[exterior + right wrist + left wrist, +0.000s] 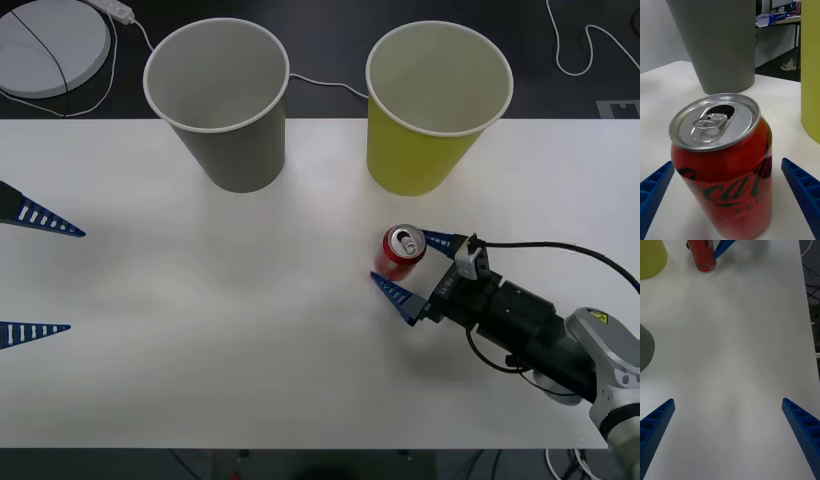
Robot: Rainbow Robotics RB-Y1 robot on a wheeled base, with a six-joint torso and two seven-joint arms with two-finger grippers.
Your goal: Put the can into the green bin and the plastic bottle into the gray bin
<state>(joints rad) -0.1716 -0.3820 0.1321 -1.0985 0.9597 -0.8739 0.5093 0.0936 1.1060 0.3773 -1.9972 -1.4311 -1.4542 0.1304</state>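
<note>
The red can stands upright on the white table, just in front of the green bin. My right gripper is open, one blue finger on each side of the can, with a gap to both. Up close, the can sits between the fingers, silver top and pull tab facing up. The gray bin stands at the back left, beside the green bin. My left gripper hangs open at the left edge, far from the can. The plastic bottle is out of view.
The white table stretches wide between the two arms. A round white disc and white cables lie on the dark floor behind the table. My right arm's black cable loops above the wrist.
</note>
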